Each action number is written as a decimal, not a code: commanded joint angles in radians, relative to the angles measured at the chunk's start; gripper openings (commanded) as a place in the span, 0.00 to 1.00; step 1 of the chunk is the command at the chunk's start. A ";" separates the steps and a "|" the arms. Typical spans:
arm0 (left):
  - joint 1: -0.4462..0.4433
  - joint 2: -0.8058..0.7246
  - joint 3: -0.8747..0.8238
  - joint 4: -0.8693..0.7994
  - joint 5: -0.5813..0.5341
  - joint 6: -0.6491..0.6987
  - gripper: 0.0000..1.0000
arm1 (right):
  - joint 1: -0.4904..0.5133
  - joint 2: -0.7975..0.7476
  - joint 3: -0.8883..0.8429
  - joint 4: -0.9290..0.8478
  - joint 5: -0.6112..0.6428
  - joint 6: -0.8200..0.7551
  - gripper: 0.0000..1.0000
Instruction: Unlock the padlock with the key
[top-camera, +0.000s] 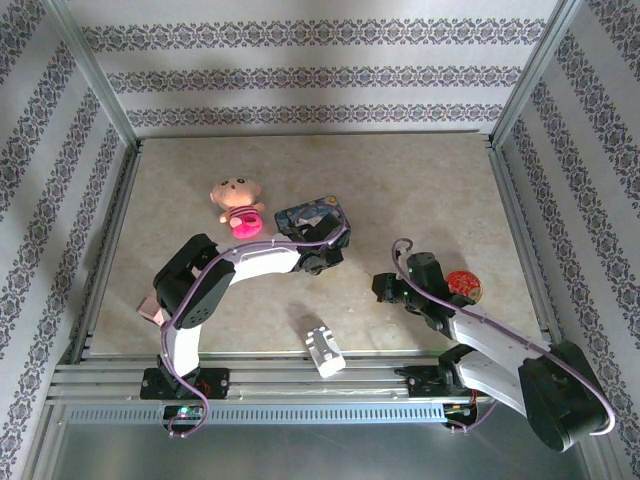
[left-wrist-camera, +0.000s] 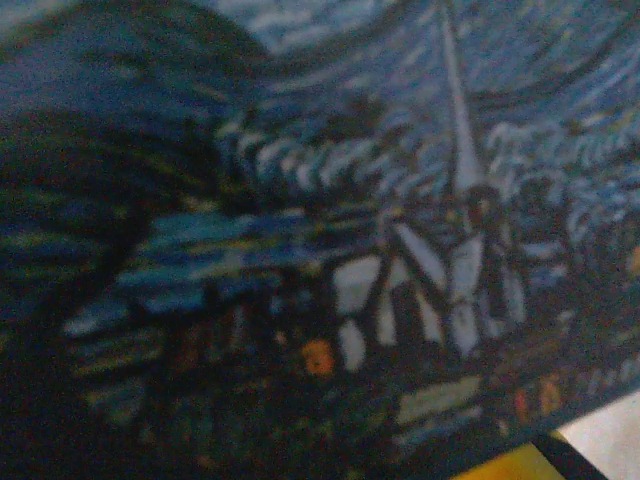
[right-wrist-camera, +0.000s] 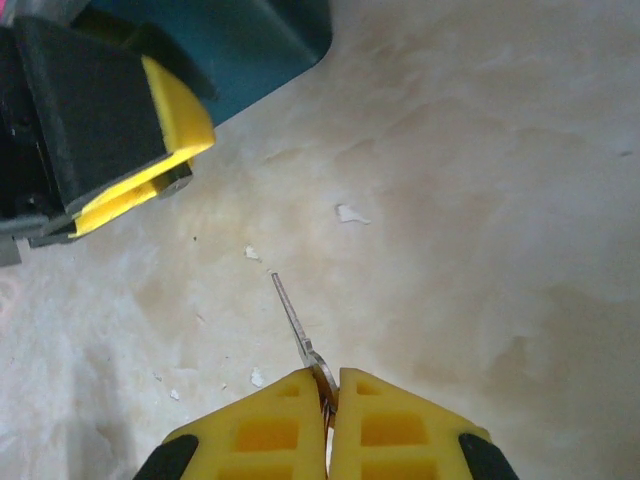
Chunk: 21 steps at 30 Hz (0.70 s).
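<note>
Left arm (top-camera: 265, 262), right arm (top-camera: 490, 345): white shells, black joints, purple cables (top-camera: 345, 232); right gripper (right-wrist-camera: 328, 378) fingers (right-wrist-camera: 265, 425) yellow.

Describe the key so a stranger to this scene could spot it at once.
Find the right gripper, low over the right half of the beige table. Its two yellow fingertips are shut on the key, which pokes out ahead of them. It is a thin silvery sliver, far slimmer than the blue tin nearby.
</note>
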 joint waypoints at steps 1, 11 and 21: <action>0.018 -0.008 0.005 -0.017 0.017 -0.037 0.00 | 0.030 0.062 0.026 0.130 -0.019 -0.014 0.00; 0.030 -0.018 -0.033 0.067 0.052 -0.091 0.00 | 0.094 0.189 0.052 0.267 0.020 -0.005 0.00; 0.039 -0.035 -0.056 0.119 0.047 -0.117 0.00 | 0.132 0.308 0.081 0.339 0.043 -0.014 0.00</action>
